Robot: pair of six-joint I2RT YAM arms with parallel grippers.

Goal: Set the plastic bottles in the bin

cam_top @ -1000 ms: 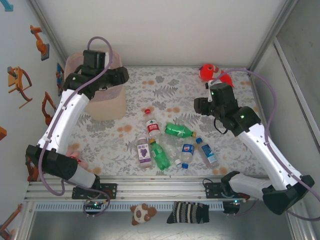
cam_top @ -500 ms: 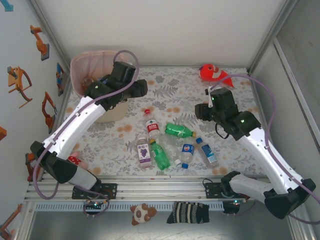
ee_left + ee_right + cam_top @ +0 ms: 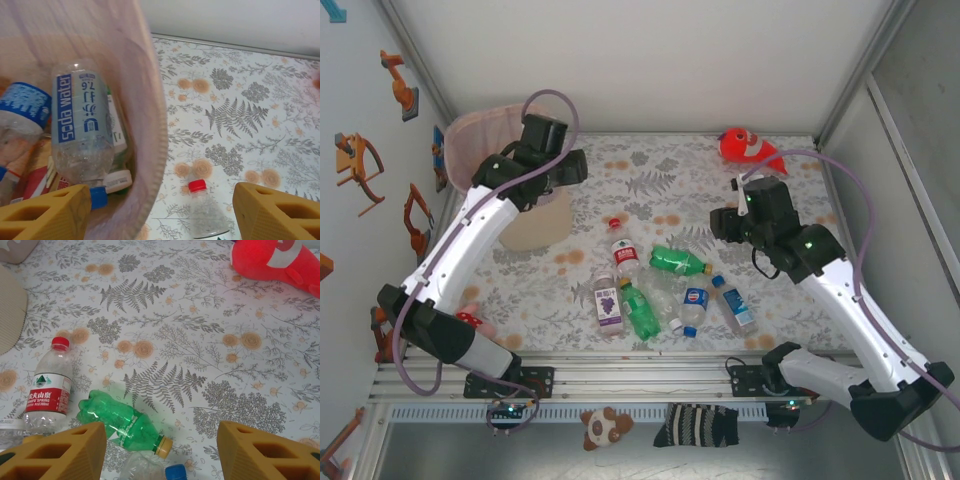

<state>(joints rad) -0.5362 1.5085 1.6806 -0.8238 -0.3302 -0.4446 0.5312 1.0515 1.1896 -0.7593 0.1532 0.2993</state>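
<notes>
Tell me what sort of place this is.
Likely a robot lab cell: white panel walls, two arms bolted to a rail, and a floral tablecloth staged with plastic bottles and a bin.

Probably a robot lab cell: white panel walls, aluminium mounting rail, floral table cover

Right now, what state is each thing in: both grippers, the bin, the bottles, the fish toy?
left gripper: open, empty, at the bin's edge.
right gripper: open, empty.
bin: upright, bottles inside.
soda water bottle: lying in the bin.
red-label bottle: capped, lying on the table.
green bottle: capped, lying on the table.
fish plush: lying at the table's far right.
</notes>
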